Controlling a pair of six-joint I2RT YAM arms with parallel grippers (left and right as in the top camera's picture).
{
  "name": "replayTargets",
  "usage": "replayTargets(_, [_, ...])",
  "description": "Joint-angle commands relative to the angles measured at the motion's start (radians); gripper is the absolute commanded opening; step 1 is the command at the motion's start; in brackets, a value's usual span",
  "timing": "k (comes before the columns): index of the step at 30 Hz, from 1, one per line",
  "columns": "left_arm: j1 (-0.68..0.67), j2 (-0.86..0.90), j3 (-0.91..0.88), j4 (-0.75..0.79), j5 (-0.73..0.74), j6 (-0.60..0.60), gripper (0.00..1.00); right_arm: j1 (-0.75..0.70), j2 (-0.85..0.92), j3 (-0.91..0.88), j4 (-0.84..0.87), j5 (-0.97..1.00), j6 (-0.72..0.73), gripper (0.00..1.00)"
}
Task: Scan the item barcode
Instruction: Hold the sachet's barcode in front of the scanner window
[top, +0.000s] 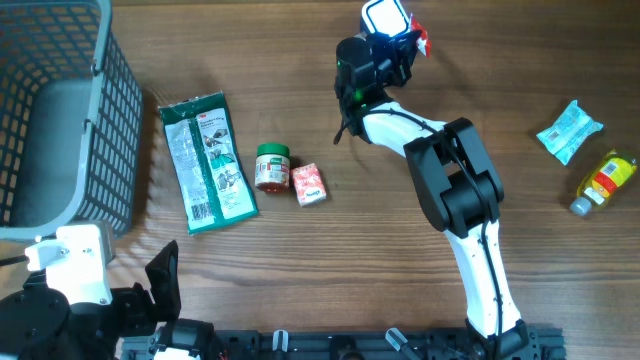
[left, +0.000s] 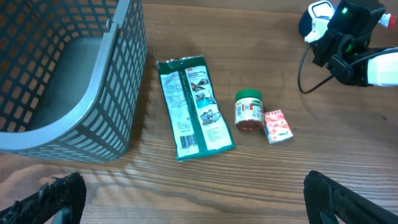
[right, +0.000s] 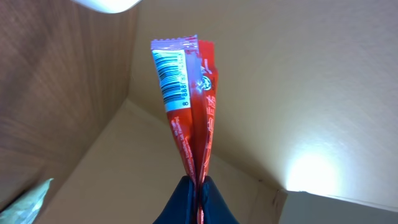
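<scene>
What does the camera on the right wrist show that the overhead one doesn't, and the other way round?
Only the right wrist view shows the barcode printed on the red packet, which is pinched at its lower end by the shut right gripper. Only the overhead view shows the grey basket, green pouch, small jar, little red box and yellow bottle. Both show the red packet, the pale blue packet and the wooden table.

One arm out, one tucked back.
The right arm (top: 455, 185) reaches far forward, right gripper (right: 198, 198) pinched on a red packet (right: 189, 106); left gripper (left: 193, 186) sits high, fingers (left: 56, 199) spread wide.
</scene>
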Motion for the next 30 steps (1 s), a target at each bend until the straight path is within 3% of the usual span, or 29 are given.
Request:
replayTargets(1, [0.003, -0.001, 0.001, 0.002, 0.005, 0.012, 1.0, 0.003, 0.024, 0.04, 0.006, -0.046, -0.015, 0.04])
replayTargets(9, [0.003, -0.001, 0.001, 0.002, 0.005, 0.012, 1.0, 0.019, 0.024, 0.043, 0.006, -0.126, -0.015, 0.04])
replayTargets(26, [0.003, -0.001, 0.001, 0.002, 0.005, 0.012, 1.0, 0.019, 0.024, 0.044, 0.006, -0.089, -0.021, 0.04])
replayTargets(30, [0.003, -0.001, 0.001, 0.002, 0.005, 0.012, 1.0, 0.014, 0.024, 0.044, 0.056, -0.087, 0.068, 0.04])
